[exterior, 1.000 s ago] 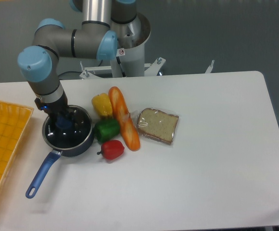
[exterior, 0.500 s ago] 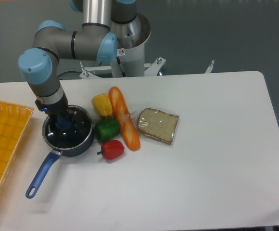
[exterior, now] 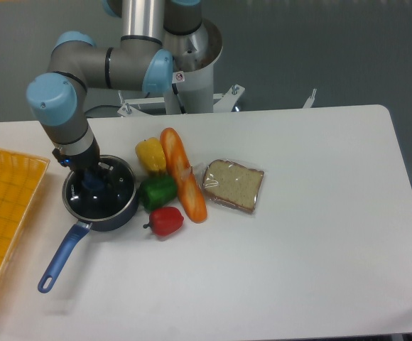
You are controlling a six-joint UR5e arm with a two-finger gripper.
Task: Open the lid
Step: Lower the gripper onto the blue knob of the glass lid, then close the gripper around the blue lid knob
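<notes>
- The pincer point(exterior: 92, 181) is down over the middle of the lid point(exterior: 115, 190), at its blue knob point(exterior: 92, 184).
- Its dark fingers stand close on either side of the knob, but from this high view I cannot tell whether they grip it or only touch it, nor how wide they are set.
- The lid lies flat on the saucepan point(exterior: 99, 202), covering its mouth; its thin metal rim follows the rim of the pan.
- The saucepan sits at the left part of the white desk point(exterior: 312, 241), its long blue handle point(exterior: 60, 257) pointing toward the near left edge.
- The arm point(exterior: 71, 124) comes down from the grey base behind the desk, with light blue joint caps.
- Just right of the pan lies a green pepper point(exterior: 157, 190), touching or nearly touching the pan's wall.
- A yellow pepper point(exterior: 150, 154) lies behind the green one, a red pepper point(exterior: 166, 220) in front of it.
- A long orange loaf point(exterior: 183, 174) lies beside the peppers, and a wrapped slice of bread point(exterior: 232, 185) just right of it.
- An orange tray point(exterior: 3, 213) lies at the left edge, near the pan.
</notes>
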